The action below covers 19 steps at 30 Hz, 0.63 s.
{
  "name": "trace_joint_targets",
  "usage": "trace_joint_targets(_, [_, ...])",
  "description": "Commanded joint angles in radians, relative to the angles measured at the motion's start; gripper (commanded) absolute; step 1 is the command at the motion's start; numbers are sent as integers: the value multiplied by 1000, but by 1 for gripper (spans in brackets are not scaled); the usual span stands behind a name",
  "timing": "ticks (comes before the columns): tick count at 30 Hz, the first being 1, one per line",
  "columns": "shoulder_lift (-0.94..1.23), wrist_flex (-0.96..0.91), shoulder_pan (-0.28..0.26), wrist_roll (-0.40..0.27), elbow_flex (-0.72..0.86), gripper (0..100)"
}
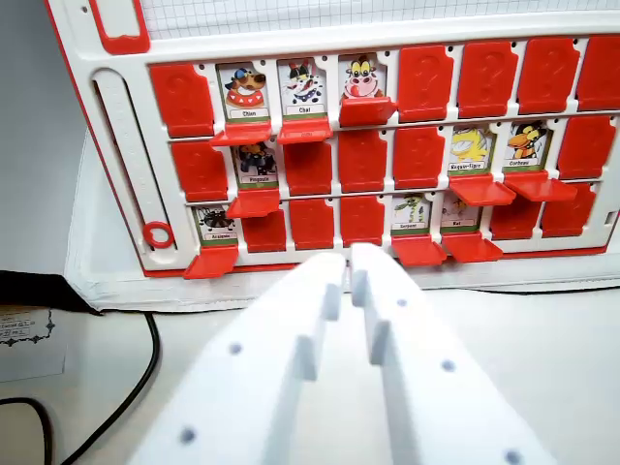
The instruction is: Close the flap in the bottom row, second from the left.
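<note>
Pale grey bench [542,349] is filling the lower part of the wrist view, with a black cable [136,387] curving across it at the wrist view's left, beside the corner of a printed card [24,339]. Standing at the far side is a red and white game board [116,145] carrying three rows of red flaps. In the top row, three flaps are lying open, showing a dog card [244,89], a cat card [303,87] and a cow card [360,77]. In the bottom row, the leftmost flap [211,262] is hanging open under a dark animal picture, and the flap second from the left [263,231] is standing upright, covering its picture. Further along that row, two more flaps [444,249] are lying open below a snake card [411,211] and its neighbour. The white fingers [320,291] are reaching up from the bottom edge toward the board's lower edge, sitting nearly together with only a thin gap showing between them, holding nothing, and their tips are appearing just below the bottom row, apart from any flap.
</note>
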Motion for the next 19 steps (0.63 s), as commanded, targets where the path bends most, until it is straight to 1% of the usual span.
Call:
trace_joint_targets(1, [78,2,5,5,-114,0])
trace_joint_targets(5, [81,3,3,-2,-115,0])
trace_joint_targets(15, [94,6,14,-71,-130,0])
trace_joint_targets(19, [98,3,25,-81,-123,0])
